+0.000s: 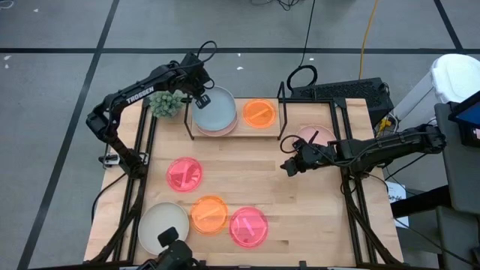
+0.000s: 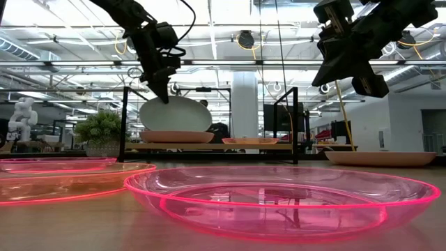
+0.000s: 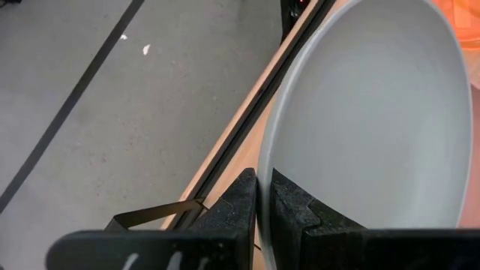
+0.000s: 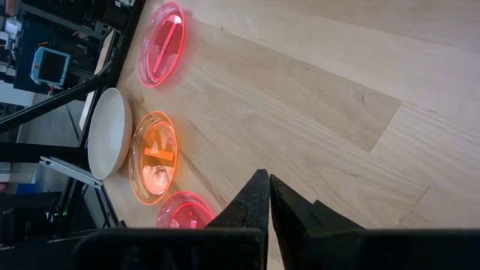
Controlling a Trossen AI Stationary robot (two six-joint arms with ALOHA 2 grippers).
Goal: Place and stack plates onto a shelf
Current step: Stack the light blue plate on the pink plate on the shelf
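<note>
A light blue plate stands tilted over a pale pink plate on the shelf, with my left gripper shut on it. An orange plate lies on the shelf's right half. My right gripper hangs shut and empty above the table, right of centre. Another pale pink plate lies on the table right of the shelf. Toward the near edge lie a neon pink plate, an orange plate, a second neon pink plate and a cream plate. My left gripper pinches the light blue plate's rim between its two fingers, on the plate's far left side. The fingers slant down from above and from the table's left. The plate is tilted, held edge raised, and its low side meets the pale pink plate.
A small potted plant stands just left of the shelf, close to my left arm. Black wire end frames rise at the shelf's ends. Bare wood lies between the shelf and the plates near the front edge.
</note>
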